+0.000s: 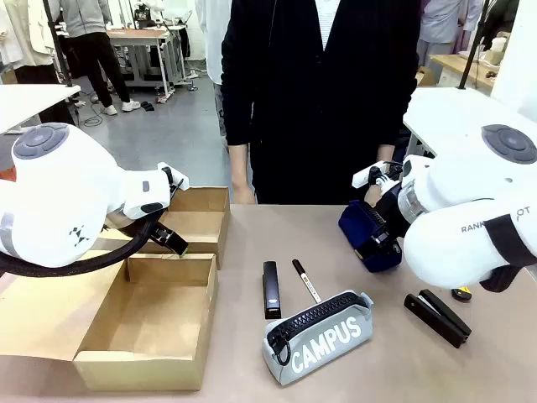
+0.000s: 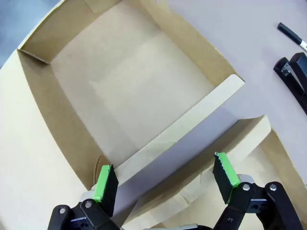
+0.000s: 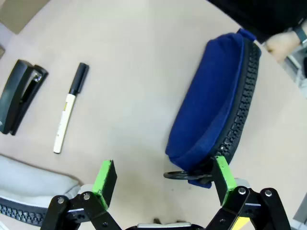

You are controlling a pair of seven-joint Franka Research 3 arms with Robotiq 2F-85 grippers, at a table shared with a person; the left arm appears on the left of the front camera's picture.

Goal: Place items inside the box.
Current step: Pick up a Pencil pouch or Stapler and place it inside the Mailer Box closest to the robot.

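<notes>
The box (image 1: 151,315) lies open at the front left, its lid flap spread out to the left. My left gripper (image 2: 165,172) is open, its fingers straddling the box's far wall (image 2: 192,122); it sits at that wall in the front view (image 1: 172,242). My right gripper (image 3: 165,175) is open just beside the navy pouch (image 3: 216,105), whose zip pull lies by the right finger. The navy pouch (image 1: 367,235) rests at the far right. The grey "CAMPUS" pouch (image 1: 319,336), slim black bar (image 1: 270,288), black marker (image 1: 306,280) and black stapler (image 1: 436,316) lie on the table.
A smaller open cardboard box (image 1: 197,220) stands behind the box. A person in dark clothes stands at the far side, one hand (image 3: 283,40) near the navy pouch. A bit of the yellow cutter (image 1: 461,294) peeks from under my right arm.
</notes>
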